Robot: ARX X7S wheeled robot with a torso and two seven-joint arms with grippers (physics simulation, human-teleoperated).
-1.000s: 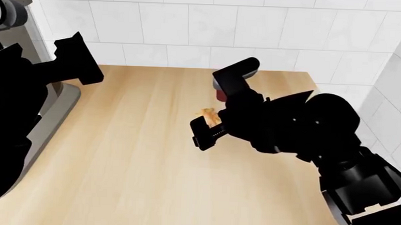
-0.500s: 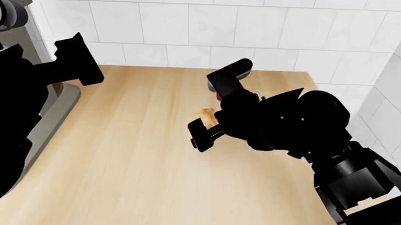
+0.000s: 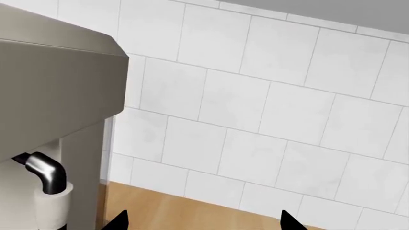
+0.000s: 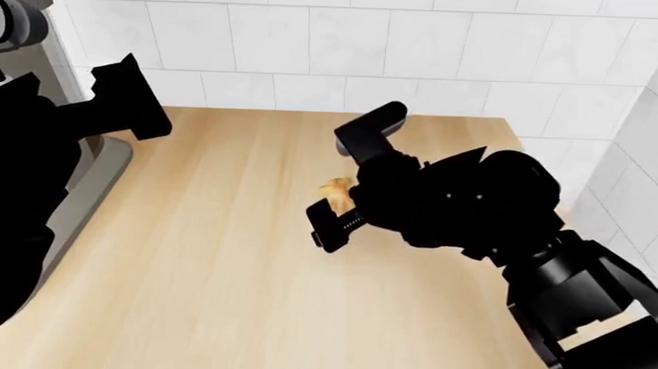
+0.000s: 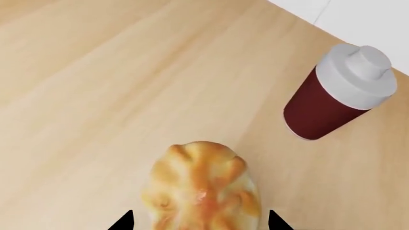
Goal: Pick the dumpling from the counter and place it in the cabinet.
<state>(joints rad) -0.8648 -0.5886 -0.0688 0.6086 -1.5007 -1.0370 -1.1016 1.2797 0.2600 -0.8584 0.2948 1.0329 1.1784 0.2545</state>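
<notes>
Right arm reaches in from the lower right of the head view, elbow bulky and black, wrist angled down toward mid-counter; right gripper [image 4: 340,193] sits over the dumpling [image 4: 335,188], one finger [image 4: 369,128] sticking up toward the back wall, the other low near the counter [image 4: 217,263]. Fingers spread wide, either side of the dumpling; in the right wrist view the two black fingertips [image 5: 122,221] flank it, whether they touch it can't be told. Dumpling [image 5: 201,191] lies on the counter around the middle, small rounded bun, pale cream with pleated folds and glossy golden-brown streaks on top. Just beyond it, apart, a dark-red bottle [image 5: 335,96] with a stepped white cap, upright, smooth matte sides. Counter is light wood with faint lengthwise grain, square edge, meeting a white glossy tile wall [image 4: 345,46]. Left arm is raised at the left side of the head view, left gripper [image 4: 129,95] held above the counter's back-left area near a grey metallic appliance [image 3: 51,120] with a chrome curved spout [image 3: 45,172]; left wrist view shows only two tips [image 3: 288,221] well apart, empty, aimed at the tiles.
</notes>
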